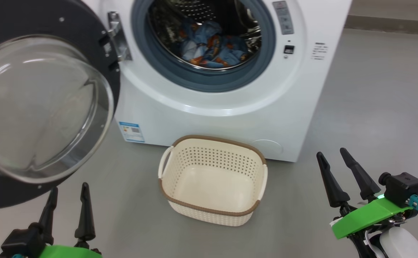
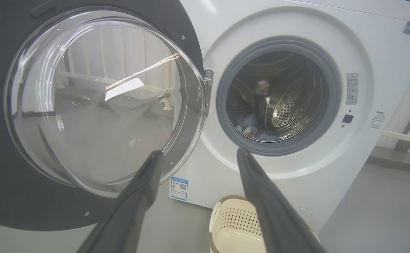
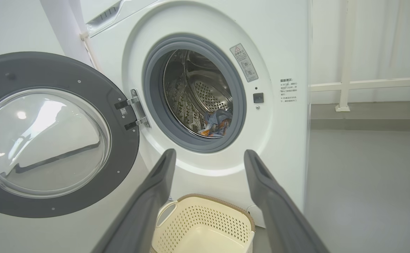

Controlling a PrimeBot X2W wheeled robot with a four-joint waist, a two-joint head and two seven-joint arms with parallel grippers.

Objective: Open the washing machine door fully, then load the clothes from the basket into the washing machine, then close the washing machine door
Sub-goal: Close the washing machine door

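Observation:
The white washing machine [image 1: 216,107] [image 2: 296,182] [image 3: 286,42] stands ahead with its round black washing machine door [image 1: 40,107] [image 2: 96,105] [image 3: 46,137] swung wide open to the left on its hinge. The blue printed clothes [image 1: 212,46] [image 2: 247,124] [image 3: 217,123] lie inside the steel drum. The cream basket [image 1: 212,179] [image 2: 236,228] [image 3: 205,225] sits on the floor before the machine, with nothing in it. My left gripper [image 1: 69,191] [image 2: 199,154] is open, low at the left, just below the door. Open too, my right gripper [image 1: 332,154] [image 3: 208,154] hangs right of the basket.
Grey floor [image 1: 374,107] stretches to the right of the machine. A white rail [image 3: 345,84] and a pale wall stand behind on the right. A blue label [image 1: 132,130] is on the machine's lower left front.

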